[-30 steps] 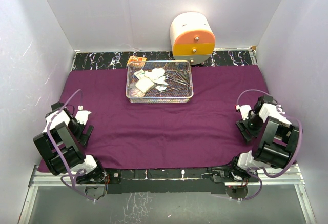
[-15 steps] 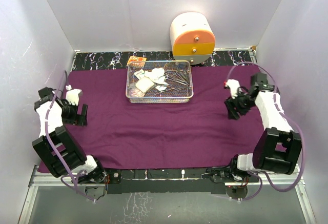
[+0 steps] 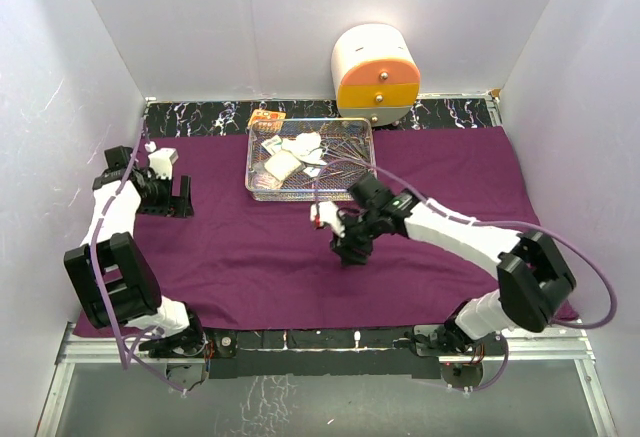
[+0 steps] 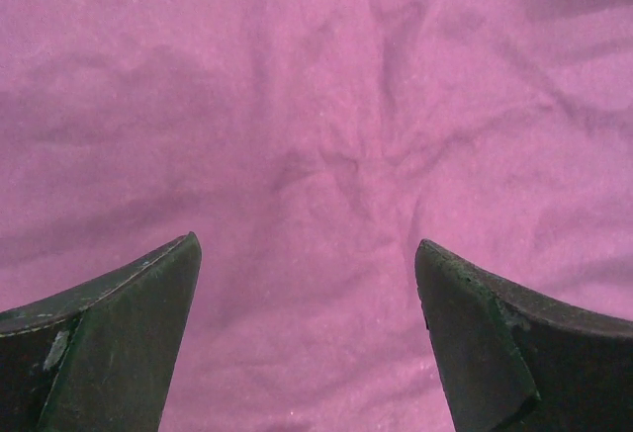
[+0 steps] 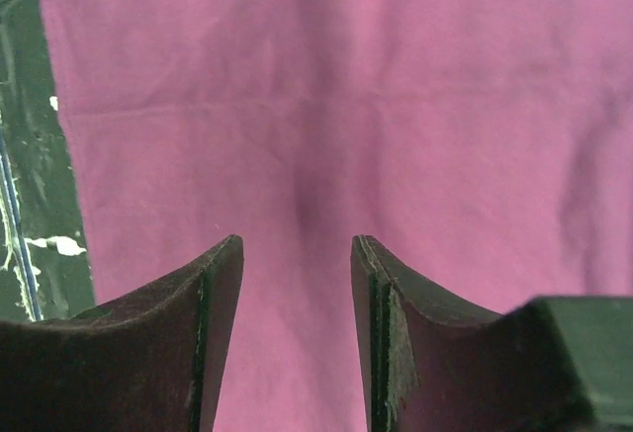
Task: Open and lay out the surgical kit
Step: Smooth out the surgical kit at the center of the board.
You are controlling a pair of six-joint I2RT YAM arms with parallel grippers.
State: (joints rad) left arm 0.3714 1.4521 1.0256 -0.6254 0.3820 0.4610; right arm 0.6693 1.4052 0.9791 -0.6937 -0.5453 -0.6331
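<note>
1. Found the purple cloth [image 3: 240, 257] spread flat over the desk [image 3: 200, 117], with the wire tray [image 3: 310, 194] resting on its far middle, probably to serve as the clean field for laying things out.
2. Saw gauze [image 3: 300, 145], forceps [image 3: 347, 152] and flat packets [image 3: 281, 165] heaped inside the tray, with none set out on the cloth; judged the unfolding done and the laying-out not yet begun.
3. Noted the right arm [image 3: 450, 229] reaching across to just in front of the tray, right jaws aimed down at bare cloth, parted by a narrow gap and gripping nothing.
4. Noted the left arm [image 3: 115, 207] well to the left of the tray, left jaws spread wide above wrinkled cloth, empty, perhaps placed to smooth or steady that side.
5. Spotted a small orange item [image 3: 266, 117] just behind the tray's left corner and a white-and-orange cabinet [image 3: 377, 72] behind its right corner, both off the cloth.
</note>
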